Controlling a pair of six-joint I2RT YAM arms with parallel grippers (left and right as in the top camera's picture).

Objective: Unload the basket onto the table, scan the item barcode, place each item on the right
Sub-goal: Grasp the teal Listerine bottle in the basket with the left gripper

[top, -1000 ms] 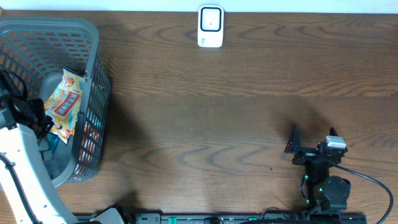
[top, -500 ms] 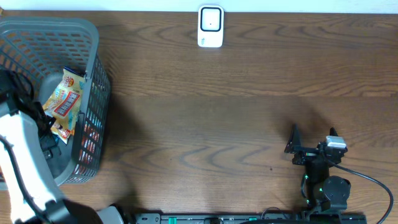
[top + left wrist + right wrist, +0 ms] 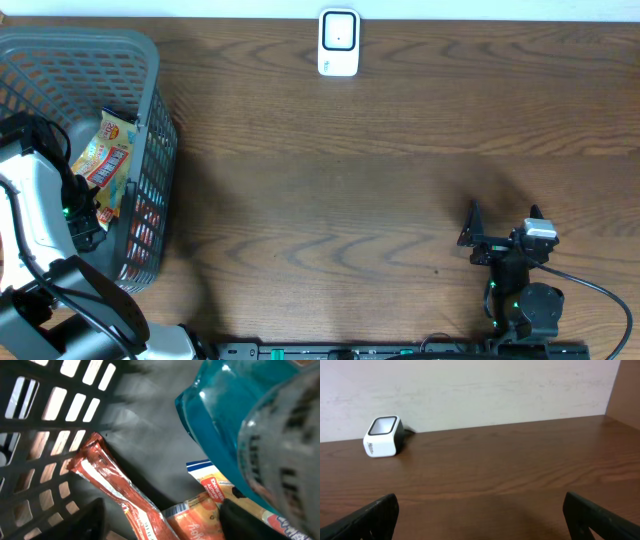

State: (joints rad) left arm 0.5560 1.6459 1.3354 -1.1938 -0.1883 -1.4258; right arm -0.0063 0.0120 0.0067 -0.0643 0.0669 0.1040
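Observation:
Several snack packets lie in the grey basket (image 3: 152, 120) at the table's left; the yellow-orange one (image 3: 104, 160) shows from above. My left gripper (image 3: 170, 521) reaches down inside the basket, its jaws open and straddling a long red packet (image 3: 115, 485) and an orange packet (image 3: 197, 519) with a barcode (image 3: 175, 510). Its left finger (image 3: 92, 520) stands clear of the red packet. A blue packet (image 3: 225, 425) fills the upper right. The white scanner (image 3: 338, 43) sits at the far edge. My right gripper (image 3: 468, 228) rests open near the front right, facing the scanner (image 3: 382, 436).
The basket's slotted wall (image 3: 45, 435) closes in on the right side of the left gripper. My left arm (image 3: 40, 200) covers much of the basket's inside from above. Bare wooden table (image 3: 330, 200) spans between basket and right arm.
My left arm has shifted farther into the basket, and its jaws have narrowed around the packets. The right arm has not moved.

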